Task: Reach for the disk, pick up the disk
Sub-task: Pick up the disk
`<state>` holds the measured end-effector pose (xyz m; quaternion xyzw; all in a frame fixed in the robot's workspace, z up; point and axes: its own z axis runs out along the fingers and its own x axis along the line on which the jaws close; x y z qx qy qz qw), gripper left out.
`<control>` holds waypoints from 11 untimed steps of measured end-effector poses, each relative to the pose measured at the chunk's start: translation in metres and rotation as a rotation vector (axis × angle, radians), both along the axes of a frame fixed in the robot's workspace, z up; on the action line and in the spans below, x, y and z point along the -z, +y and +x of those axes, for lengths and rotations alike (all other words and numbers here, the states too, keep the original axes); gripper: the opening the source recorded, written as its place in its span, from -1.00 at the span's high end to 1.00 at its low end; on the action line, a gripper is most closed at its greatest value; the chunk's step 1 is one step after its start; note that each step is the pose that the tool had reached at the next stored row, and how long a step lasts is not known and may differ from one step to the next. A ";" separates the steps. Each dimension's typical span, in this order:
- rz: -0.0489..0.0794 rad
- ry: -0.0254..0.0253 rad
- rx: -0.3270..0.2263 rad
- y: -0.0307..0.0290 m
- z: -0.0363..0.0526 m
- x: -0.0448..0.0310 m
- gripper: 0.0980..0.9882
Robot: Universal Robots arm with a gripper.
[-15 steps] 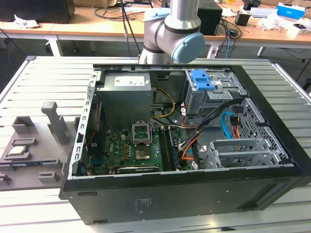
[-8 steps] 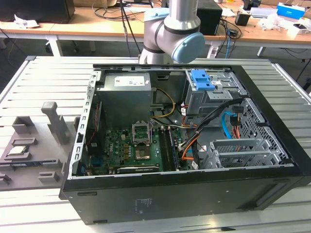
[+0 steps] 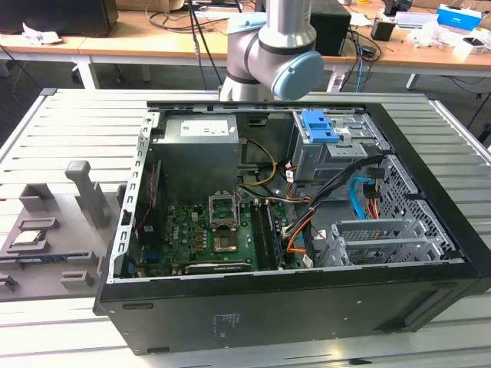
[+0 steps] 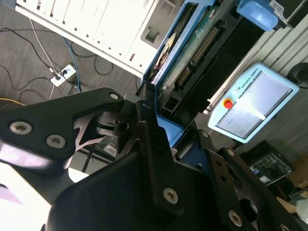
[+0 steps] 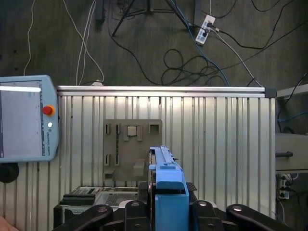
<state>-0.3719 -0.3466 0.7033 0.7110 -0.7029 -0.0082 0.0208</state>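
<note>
While hand (image 5: 166, 208) clamps disk (image 5: 167, 175), blue-railed edge clear, slatted table (image 5: 216, 144) well apart.

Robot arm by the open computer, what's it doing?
The robot arm holds the disk, the grey drive with blue rails, clamped in its pincer, as both wrist views show. The disk looks lifted into the air, clear of the open computer lying on the slatted metal table. So the pick-up looks done.

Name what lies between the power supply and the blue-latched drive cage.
Yellow and black cables cross that gap from power supply to cage, in the exterior view.
</note>
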 end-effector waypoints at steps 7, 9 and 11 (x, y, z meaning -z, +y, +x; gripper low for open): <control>0.000 0.0015 0.000 0.0000 0.0146 0.0132 0.39; 0.000 0.0015 0.000 0.0000 0.0162 0.0189 0.39; 0.000 0.0014 0.000 0.0000 0.0172 0.0236 0.39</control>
